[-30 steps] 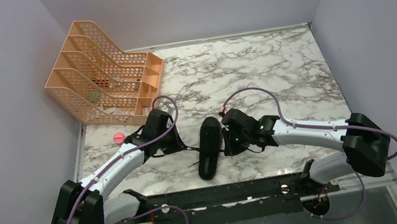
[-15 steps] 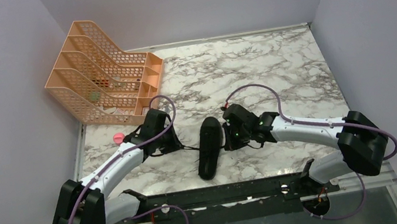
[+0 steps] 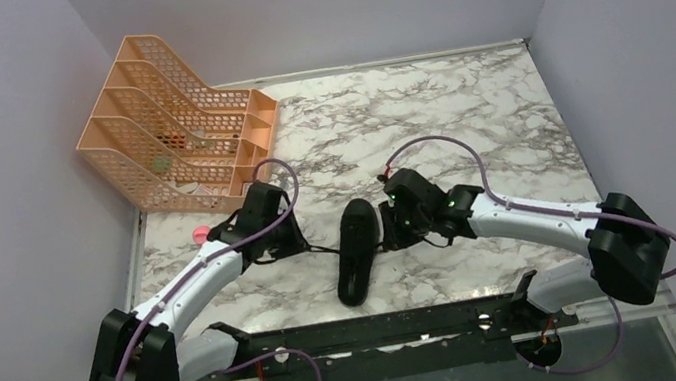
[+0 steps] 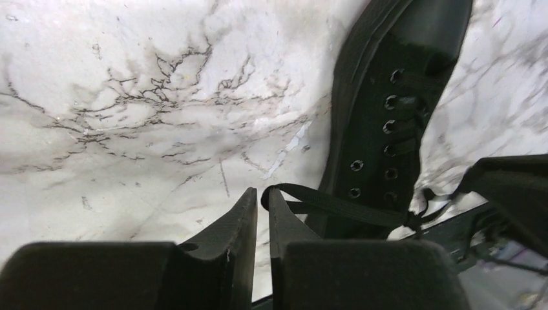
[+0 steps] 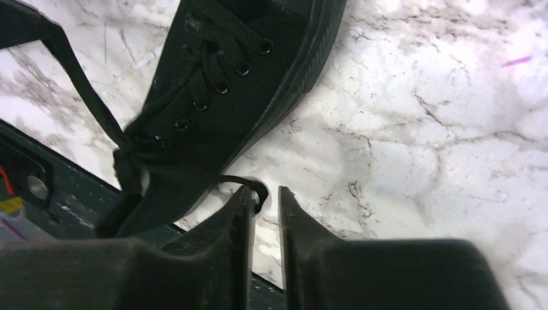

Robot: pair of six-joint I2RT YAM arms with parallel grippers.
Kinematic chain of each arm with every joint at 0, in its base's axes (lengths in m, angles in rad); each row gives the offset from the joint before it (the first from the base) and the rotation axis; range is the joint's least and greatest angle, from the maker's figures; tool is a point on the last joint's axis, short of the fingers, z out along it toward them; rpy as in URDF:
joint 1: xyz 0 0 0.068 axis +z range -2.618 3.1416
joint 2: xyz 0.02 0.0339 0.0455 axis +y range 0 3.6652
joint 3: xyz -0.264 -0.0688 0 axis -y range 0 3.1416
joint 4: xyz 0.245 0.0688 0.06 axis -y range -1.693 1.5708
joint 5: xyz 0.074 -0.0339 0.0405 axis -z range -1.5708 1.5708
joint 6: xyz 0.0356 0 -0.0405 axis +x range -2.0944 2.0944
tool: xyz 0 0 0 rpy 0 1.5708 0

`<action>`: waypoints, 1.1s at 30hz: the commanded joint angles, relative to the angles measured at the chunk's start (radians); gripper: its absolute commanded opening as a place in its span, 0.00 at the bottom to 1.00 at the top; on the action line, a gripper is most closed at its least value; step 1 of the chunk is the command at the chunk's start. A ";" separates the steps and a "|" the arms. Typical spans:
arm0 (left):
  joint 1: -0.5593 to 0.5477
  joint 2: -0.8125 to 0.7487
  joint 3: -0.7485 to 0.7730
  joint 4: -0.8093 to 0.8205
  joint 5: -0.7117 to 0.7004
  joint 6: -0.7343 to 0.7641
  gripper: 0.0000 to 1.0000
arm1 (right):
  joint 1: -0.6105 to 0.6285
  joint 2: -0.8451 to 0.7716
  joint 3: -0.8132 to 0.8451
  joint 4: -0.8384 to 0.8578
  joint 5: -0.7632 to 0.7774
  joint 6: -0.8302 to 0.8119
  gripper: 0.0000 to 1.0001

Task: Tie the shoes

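The black shoe [image 3: 356,248] lies on the marble table, toe away from the arms; it also shows in the left wrist view [image 4: 388,116] and the right wrist view [image 5: 239,84]. My left gripper [image 3: 311,250] is just left of the shoe. Its jaws [image 4: 263,194] stand almost closed on the end of a black lace loop [image 4: 336,203], which runs taut to the knot [image 4: 413,219]. My right gripper [image 3: 387,234] is just right of the shoe. Its jaws [image 5: 265,192] stand narrowly apart, with a thin lace loop [image 5: 236,179] curled at the left fingertip.
An orange mesh file rack [image 3: 175,139] stands at the back left. A small pink object [image 3: 202,235] lies near the left arm. A black rail [image 3: 385,330] runs along the table's near edge. Grey walls close in both sides and the back.
My right gripper has moved a little farther from the near edge along the shoe's right side. My left gripper has shifted slightly back. The shoe has stayed in place.
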 commanded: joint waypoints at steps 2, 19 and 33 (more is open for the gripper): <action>0.020 -0.084 0.103 -0.071 -0.069 0.054 0.35 | -0.017 -0.061 0.141 -0.243 0.061 -0.083 0.53; 0.020 -0.133 0.791 -0.073 -0.137 0.267 0.84 | -0.141 -0.009 1.052 -0.702 0.349 -0.254 1.00; 0.020 -0.128 1.108 -0.073 -0.244 0.388 0.82 | -0.141 -0.235 1.157 -0.556 0.365 -0.306 1.00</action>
